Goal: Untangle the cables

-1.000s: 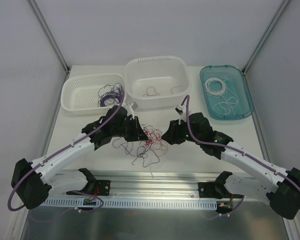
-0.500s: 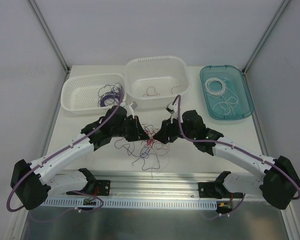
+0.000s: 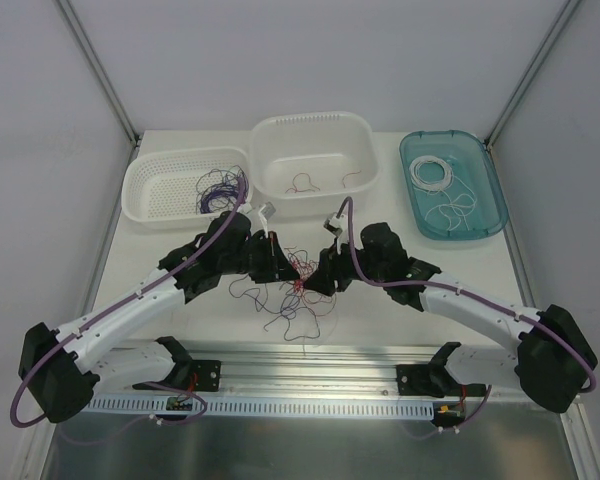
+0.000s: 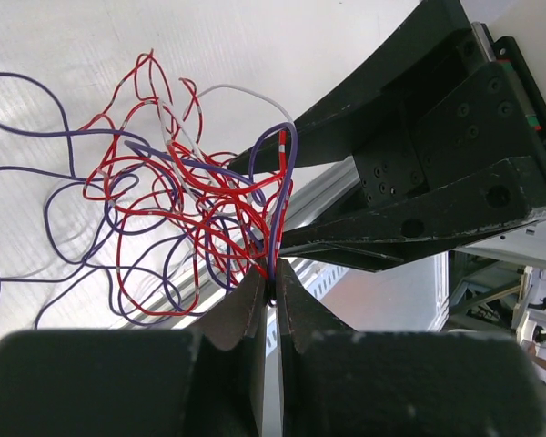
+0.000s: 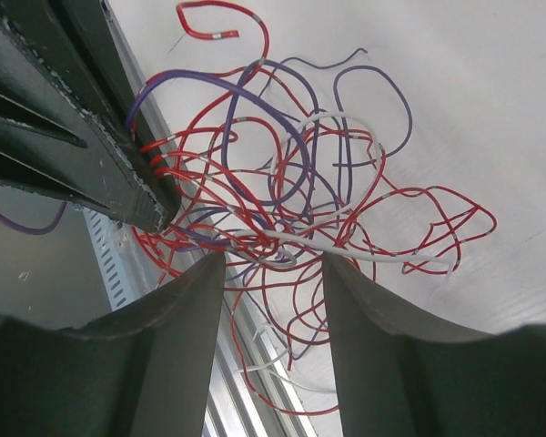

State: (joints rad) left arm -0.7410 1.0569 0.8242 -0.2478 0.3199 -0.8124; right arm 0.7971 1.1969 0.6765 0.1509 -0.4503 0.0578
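Note:
The cables (image 3: 298, 288) lie as a tangle of thin red, purple and white wires at the table's middle front. My left gripper (image 3: 283, 267) is shut on a few red and purple strands of the cables (image 4: 191, 182), pinched at its fingertips (image 4: 271, 284) and lifted into a bundle. My right gripper (image 3: 314, 280) faces it from the right, open. In the right wrist view its fingers (image 5: 273, 266) stand on either side of the knot of cables (image 5: 291, 173), with a white strand crossing the gap. The left gripper's fingers (image 5: 100, 155) show close by there.
A white perforated basket (image 3: 145, 195) at back left holds purple wires (image 3: 220, 188). A white tub (image 3: 315, 125) behind the tangle holds red wires (image 3: 305, 183). A teal tray (image 3: 490, 205) at back right holds white wires (image 3: 435, 175). A metal rail (image 3: 310, 362) runs along the front edge.
My right arm has swung left and down until its fingers reach the tangle, jaws a little wider. The left gripper has kept its hold and place.

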